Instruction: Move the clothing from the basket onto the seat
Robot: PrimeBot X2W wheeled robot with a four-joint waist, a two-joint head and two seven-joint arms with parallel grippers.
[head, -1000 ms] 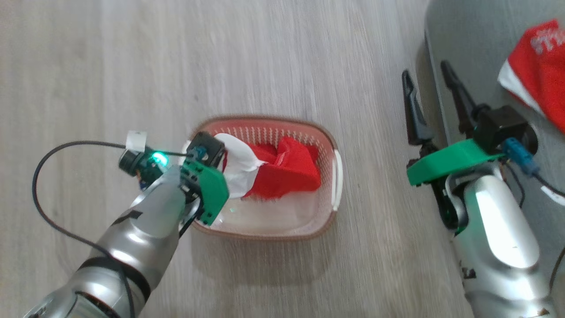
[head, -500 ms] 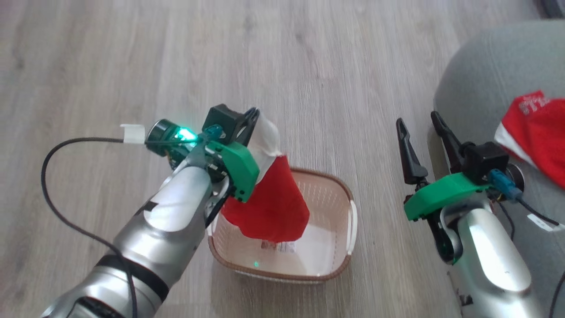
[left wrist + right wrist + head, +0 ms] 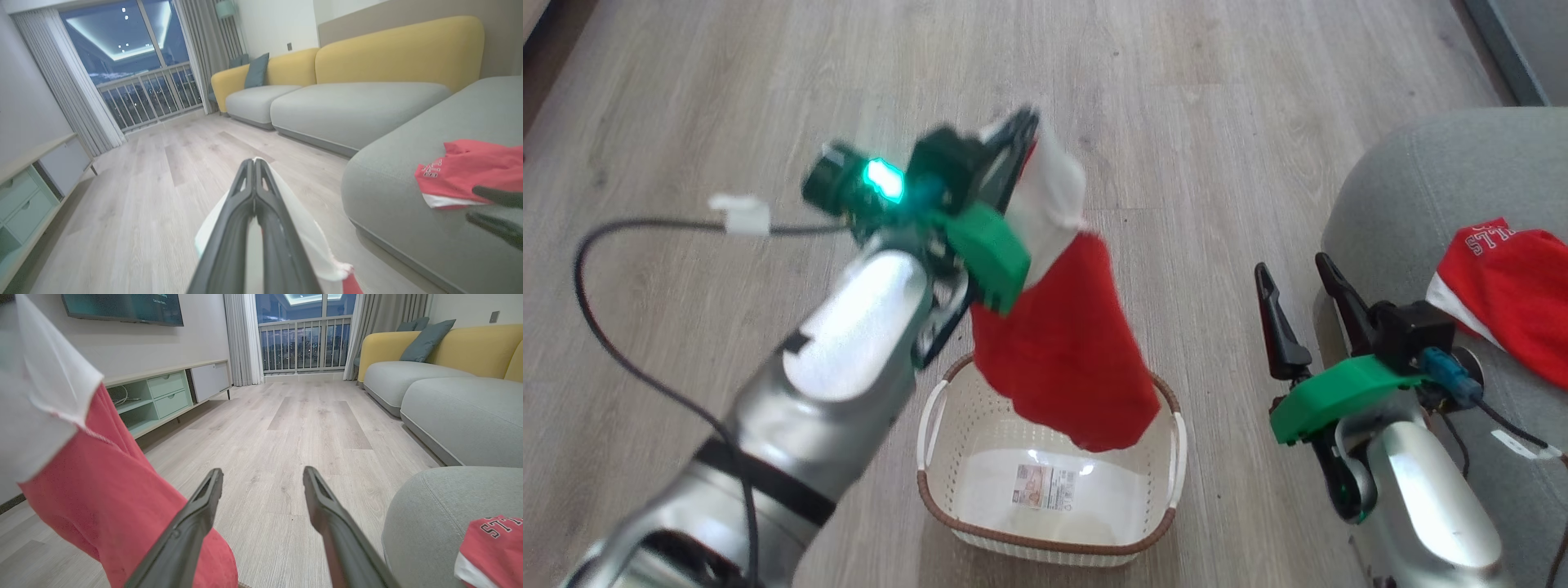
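Above the basket (image 3: 1045, 549), the left tool (image 3: 1011, 143) is clenched on the white panel of a red garment (image 3: 1062, 359), which hangs free beneath it. That pinch looks thin: a fast swing toward the seat (image 3: 1388, 204) could shake the cloth onto the floor (image 3: 727, 98), or snag it on the right tool (image 3: 1292, 266), spread and empty beside the seat, where a lettered garment (image 3: 1511, 286) already lies.
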